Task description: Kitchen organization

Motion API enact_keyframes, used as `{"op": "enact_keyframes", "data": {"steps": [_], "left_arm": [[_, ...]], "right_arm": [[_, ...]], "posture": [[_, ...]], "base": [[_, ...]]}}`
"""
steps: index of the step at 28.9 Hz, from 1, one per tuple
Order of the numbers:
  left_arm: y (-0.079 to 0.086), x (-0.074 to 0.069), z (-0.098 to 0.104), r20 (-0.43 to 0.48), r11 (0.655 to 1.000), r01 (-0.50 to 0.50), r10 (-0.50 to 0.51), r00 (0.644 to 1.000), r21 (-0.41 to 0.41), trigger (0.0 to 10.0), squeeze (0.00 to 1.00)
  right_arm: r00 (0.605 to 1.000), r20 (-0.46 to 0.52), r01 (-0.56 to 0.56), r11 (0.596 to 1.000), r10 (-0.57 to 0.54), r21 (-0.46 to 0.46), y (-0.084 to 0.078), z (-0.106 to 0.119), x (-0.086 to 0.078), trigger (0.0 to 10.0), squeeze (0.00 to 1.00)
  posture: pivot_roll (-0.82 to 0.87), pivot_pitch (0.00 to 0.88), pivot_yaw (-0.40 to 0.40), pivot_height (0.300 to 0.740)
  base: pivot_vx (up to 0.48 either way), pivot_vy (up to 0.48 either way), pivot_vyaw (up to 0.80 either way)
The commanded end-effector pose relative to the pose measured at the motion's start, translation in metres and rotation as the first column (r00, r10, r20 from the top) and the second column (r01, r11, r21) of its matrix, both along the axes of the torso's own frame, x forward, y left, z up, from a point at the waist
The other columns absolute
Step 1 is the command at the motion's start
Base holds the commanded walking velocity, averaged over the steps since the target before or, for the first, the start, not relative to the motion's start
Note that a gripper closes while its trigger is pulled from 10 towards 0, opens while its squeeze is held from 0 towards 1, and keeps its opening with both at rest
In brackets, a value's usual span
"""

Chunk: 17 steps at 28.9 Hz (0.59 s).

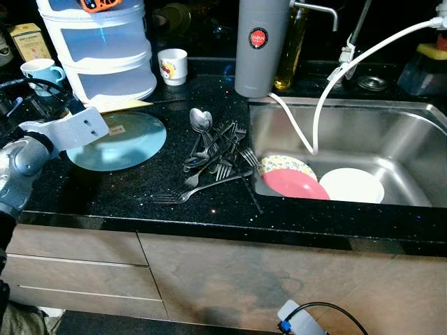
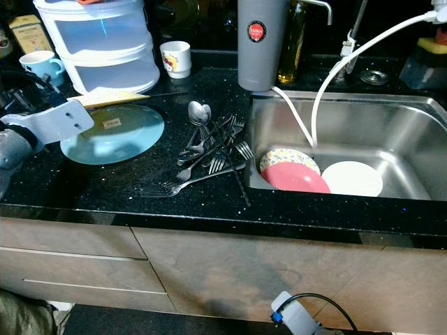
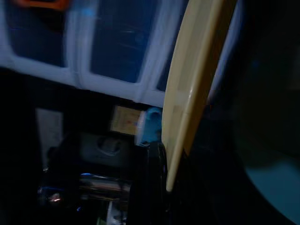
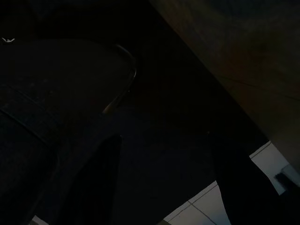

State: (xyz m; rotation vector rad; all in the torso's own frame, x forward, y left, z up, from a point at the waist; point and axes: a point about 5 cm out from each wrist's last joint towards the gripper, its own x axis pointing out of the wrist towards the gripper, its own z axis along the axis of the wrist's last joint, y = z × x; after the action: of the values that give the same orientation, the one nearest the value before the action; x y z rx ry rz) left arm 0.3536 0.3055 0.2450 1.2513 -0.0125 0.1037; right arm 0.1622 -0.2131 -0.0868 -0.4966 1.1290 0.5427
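Observation:
A light blue plate lies on the black counter at the left. My left gripper hovers over the plate's left rim, holding a thin cream board between its fingers. The same board is in the air in front of a stacked clear container. A pile of forks and spoons lies by the sink. In the sink rest a pink plate, a patterned plate and a white plate. My right gripper hangs low, open and empty.
A grey cylinder, an oil bottle and a white mug stand at the back. A blue mug sits at the far left. A white hose drops into the sink. Drawers front the counter.

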Motion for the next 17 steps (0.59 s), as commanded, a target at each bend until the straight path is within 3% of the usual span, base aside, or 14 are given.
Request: {"op": "enact_keyframes", "data": {"steps": [1, 2, 3, 6, 10, 12, 13, 14, 15, 16, 17], "left_arm": [[-0.003, -0.001, 0.014, 0.079, 0.999, 0.027, -0.025, 0.997, -0.023, 0.0, 0.0], [-0.003, -0.001, 0.014, 0.079, 0.999, 0.027, -0.025, 0.997, -0.023, 0.0, 0.0], [-0.011, -0.003, 0.035, 0.18, 0.997, 0.065, -0.056, 0.982, -0.045, 0.0, 0.0], [-0.022, -0.007, 0.06, 0.294, 0.994, 0.107, -0.095, 0.951, -0.026, 0.0, 0.0], [-0.036, -0.009, 0.073, 0.355, 0.984, 0.171, -0.146, 0.923, -0.04, 0.0, 0.0], [-0.048, -0.009, 0.078, 0.379, 0.963, 0.25, -0.196, 0.904, -0.098, 0.0, 0.0], [-0.055, -0.009, 0.081, 0.404, 0.934, 0.312, -0.22, 0.888, -0.176, 0.0, 0.0], [-0.062, -0.009, 0.083, 0.422, 0.877, 0.388, -0.248, 0.872, -0.285, 0.0, 0.0], [-0.062, -0.009, 0.083, 0.422, 0.877, 0.388, -0.248, 0.872, -0.285, 0.0, 0.0], [-0.068, -0.008, 0.083, 0.446, 0.771, 0.47, -0.27, 0.853, -0.43, 0.0, 0.0], [-0.068, -0.008, 0.083, 0.446, 0.771, 0.47, -0.27, 0.853, -0.43, 0.0, 0.0]], "right_arm": [[1.0, 0.009, -0.004, 1.0, 0.004, 0.003, 0.002, 0.0, 0.001, 10.0, 0.0], [1.0, 0.009, -0.004, 1.0, 0.004, 0.003, 0.002, 0.0, 0.001, 10.0, 0.0], [1.0, 0.01, -0.005, 1.0, 0.005, 0.002, 0.002, 0.0, 0.001, 10.0, 0.0], [1.0, 0.01, -0.007, 1.0, 0.007, 0.002, 0.002, 0.0, 0.002, 10.0, 0.0], [1.0, 0.01, -0.008, 1.0, 0.008, 0.001, 0.002, 0.0, 0.002, 10.0, 0.0], [1.0, 0.01, -0.007, 1.0, 0.007, 0.001, 0.002, 0.001, 0.002, 10.0, 0.0], [1.0, 0.011, -0.007, 1.0, 0.007, 0.001, 0.003, 0.0, 0.002, 10.0, 0.0], [1.0, 0.011, -0.006, 1.0, 0.006, 0.002, 0.003, 0.0, 0.002, 10.0, 0.0], [1.0, 0.011, -0.006, 1.0, 0.006, 0.002, 0.003, 0.0, 0.002, 10.0, 0.0], [1.0, 0.012, -0.005, 1.0, 0.005, 0.001, 0.003, 0.0, 0.002, 10.0, 0.0], [1.0, 0.012, -0.005, 1.0, 0.005, 0.001, 0.003, 0.0, 0.002, 10.0, 0.0]], "posture": [[0.02, 0.0, -0.001, 0.74], [0.02, 0.0, -0.001, 0.74], [0.03, 0.0, -0.002, 0.74], [0.03, 0.0, -0.001, 0.74], [0.03, 0.0, 0.0, 0.74], [0.03, 0.0, 0.0, 0.74], [0.03, 0.0, 0.003, 0.74], [0.03, 0.0, 0.003, 0.74], [0.03, 0.0, 0.003, 0.74], [0.03, 0.0, 0.006, 0.74], [0.03, 0.0, 0.006, 0.74]], "base": [[0.0, 0.0, 0.0], [0.0, 0.0, 0.0], [0.0, 0.0, 0.0], [0.0, 0.0, 0.0], [0.0, 0.0, 0.0], [0.0, 0.0, 0.0], [0.0, 0.0, 0.0], [0.0, 0.0, 0.0], [0.0, 0.0, 0.0], [0.0, 0.0, 0.0], [0.0, 0.0, 0.0]]}}
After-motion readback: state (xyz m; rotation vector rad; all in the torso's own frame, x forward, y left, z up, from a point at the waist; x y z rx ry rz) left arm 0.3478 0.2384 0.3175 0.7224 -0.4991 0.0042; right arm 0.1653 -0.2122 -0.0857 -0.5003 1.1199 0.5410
